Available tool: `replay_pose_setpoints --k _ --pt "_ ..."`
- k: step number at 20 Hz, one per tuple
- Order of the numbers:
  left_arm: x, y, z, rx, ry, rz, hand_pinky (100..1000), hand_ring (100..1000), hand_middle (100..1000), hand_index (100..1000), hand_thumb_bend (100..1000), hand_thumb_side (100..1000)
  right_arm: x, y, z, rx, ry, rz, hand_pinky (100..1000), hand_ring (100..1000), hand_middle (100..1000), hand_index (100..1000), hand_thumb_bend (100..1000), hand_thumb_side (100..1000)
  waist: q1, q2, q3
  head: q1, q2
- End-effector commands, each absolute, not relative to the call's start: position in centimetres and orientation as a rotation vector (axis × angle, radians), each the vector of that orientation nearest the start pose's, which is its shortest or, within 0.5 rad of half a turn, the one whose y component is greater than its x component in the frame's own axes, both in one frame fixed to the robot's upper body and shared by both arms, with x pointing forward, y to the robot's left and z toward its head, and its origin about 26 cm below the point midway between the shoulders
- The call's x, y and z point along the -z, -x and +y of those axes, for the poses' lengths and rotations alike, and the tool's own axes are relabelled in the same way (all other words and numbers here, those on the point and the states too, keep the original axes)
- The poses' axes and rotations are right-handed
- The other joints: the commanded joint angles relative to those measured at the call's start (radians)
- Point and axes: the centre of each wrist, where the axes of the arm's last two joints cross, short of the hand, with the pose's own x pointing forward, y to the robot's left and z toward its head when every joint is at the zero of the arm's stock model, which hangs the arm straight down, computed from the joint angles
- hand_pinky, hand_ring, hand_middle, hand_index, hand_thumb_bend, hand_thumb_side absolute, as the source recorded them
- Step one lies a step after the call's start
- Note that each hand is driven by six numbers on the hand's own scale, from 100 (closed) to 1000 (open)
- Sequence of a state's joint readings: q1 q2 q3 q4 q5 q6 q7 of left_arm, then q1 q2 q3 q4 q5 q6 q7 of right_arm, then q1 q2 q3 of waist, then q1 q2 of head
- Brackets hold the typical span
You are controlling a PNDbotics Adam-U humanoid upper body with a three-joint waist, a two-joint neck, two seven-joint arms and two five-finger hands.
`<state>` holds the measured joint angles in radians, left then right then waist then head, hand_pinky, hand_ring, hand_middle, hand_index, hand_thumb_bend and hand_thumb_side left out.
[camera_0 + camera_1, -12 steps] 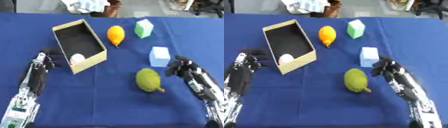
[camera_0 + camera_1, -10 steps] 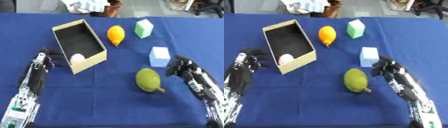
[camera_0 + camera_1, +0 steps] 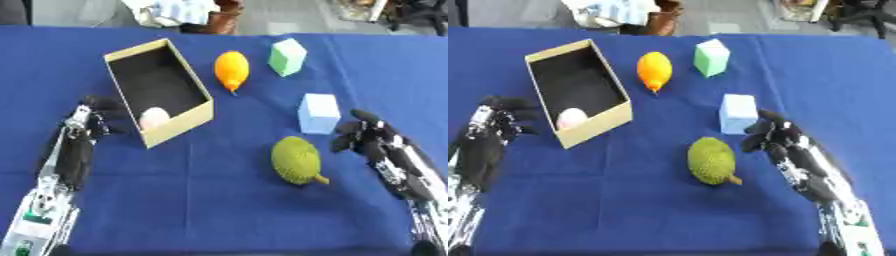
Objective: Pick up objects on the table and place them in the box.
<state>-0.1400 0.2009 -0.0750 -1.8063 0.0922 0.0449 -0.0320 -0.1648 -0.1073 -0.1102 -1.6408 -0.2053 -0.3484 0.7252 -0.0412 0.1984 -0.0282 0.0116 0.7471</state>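
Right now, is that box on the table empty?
No, the box already holds a small pale round thing near its front wall.

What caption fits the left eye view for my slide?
Right hand curled beside the durian and pale blue cube; box holds one pale ball.

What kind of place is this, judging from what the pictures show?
Probably an indoor lab or office test setup. A table with a blue cloth carries staged props: a cardboard box, foam-like cubes and toy fruit. Grey floor and clutter lie beyond the far edge.
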Motion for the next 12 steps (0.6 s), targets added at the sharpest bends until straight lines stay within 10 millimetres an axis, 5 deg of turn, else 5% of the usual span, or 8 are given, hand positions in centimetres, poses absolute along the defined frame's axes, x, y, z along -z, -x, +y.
replay_pose_setpoints --k 1,12 --pt "-10.2 -30.0 24.7 0.241 0.056 -1.901 638 721 673 751 100 919 -7.4 -32.1 -28.8 -0.757 -0.398 -2.122 687 723 753 983 100 436 -0.013 -0.03 0.001 -0.003 0.0" --pt "-9.8 -29.9 24.7 0.251 0.058 -1.888 637 722 673 751 100 919 -10.0 -36.5 -30.9 -1.459 -0.202 -2.011 760 817 852 1000 100 292 -0.017 -0.041 0.01 -0.01 0.007"
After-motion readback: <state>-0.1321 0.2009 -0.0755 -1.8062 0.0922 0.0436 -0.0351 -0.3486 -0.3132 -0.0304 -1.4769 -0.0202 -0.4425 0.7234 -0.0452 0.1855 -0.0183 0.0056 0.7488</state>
